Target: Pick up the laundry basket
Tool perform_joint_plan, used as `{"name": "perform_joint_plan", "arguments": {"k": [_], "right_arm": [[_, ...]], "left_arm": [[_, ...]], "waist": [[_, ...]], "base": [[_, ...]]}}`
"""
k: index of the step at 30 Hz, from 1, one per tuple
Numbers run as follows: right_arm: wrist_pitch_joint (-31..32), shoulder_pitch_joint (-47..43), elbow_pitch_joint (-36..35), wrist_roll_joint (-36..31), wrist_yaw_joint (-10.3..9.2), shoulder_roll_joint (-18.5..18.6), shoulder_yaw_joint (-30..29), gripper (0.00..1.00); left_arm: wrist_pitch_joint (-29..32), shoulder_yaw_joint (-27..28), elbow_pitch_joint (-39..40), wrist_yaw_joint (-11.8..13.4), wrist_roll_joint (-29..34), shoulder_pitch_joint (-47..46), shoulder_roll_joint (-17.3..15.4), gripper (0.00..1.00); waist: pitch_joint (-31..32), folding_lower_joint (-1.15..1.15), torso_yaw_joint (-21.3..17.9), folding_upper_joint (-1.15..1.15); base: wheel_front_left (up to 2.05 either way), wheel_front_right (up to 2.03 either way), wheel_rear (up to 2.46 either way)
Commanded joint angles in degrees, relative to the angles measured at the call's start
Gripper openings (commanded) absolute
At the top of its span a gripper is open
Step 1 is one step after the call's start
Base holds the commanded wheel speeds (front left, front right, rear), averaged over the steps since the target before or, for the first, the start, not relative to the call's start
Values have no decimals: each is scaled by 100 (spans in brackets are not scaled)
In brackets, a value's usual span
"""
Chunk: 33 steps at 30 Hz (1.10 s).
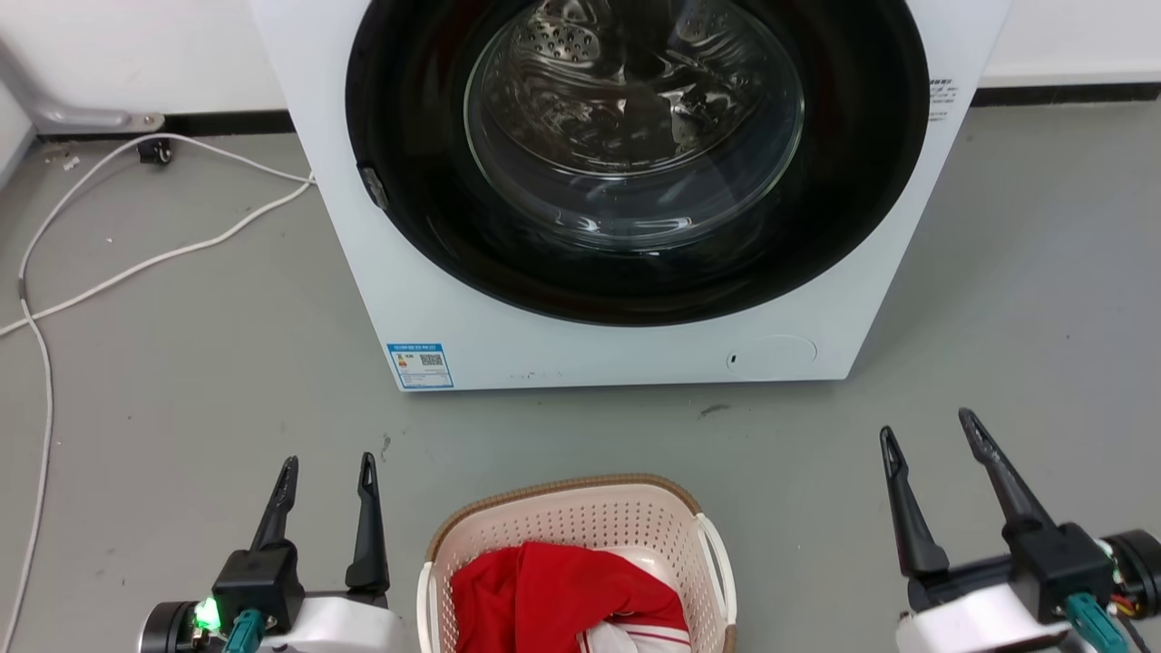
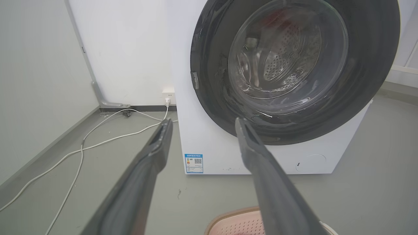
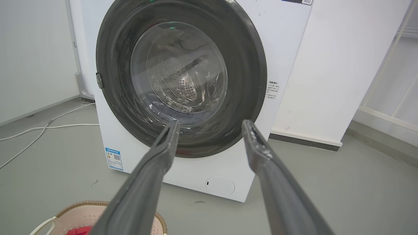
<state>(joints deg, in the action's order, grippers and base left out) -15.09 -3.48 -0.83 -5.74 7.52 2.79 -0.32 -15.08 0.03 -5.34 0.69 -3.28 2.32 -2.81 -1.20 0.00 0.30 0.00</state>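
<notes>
A grey floor (image 1: 181,381) is running back to white walls, carrying a white washing machine (image 1: 617,358) with a white cable (image 1: 218,240) trailing at its left. The laundry basket (image 1: 580,521) is sitting on the floor before the washer, cream, perforated and brown-rimmed, holding a red garment (image 1: 562,589). The left hand (image 1: 328,461) and right hand (image 1: 926,424) are hovering on either side of it, fingers spread, gripping nothing.
</notes>
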Motion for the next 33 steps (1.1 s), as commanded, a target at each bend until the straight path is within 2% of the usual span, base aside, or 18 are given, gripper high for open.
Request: {"name": "perform_joint_plan", "arguments": {"k": [1,7,14,22,33], "right_arm": [[-12,166,61,-74,-5,16,23,100],[-11,638,460,-287,-6,14,128,100],[-12,1203,1171,-433,-6,12,359,100],[-11,2003,2250,-408,-6,190,716,100],[-12,2917,3752,-250,-6,481,1162,100]], "left_arm": [[-14,25,-157,-51,-29,-132,-12,100],[-14,88,-1004,-306,-109,-666,-10,100],[-14,126,-2055,-459,-95,-1327,-27,100],[-14,208,-3219,-568,-152,-2060,-76,100],[-14,294,-4375,-634,-344,-2669,-38,100]], "waist": [[-69,0,3,0],[-505,0,47,0],[-1001,0,78,0],[-1718,0,122,0],[-2396,0,327,0]], "base": [[0,0,0],[0,0,0],[0,0,0],[0,0,0],[0,0,0]]}}
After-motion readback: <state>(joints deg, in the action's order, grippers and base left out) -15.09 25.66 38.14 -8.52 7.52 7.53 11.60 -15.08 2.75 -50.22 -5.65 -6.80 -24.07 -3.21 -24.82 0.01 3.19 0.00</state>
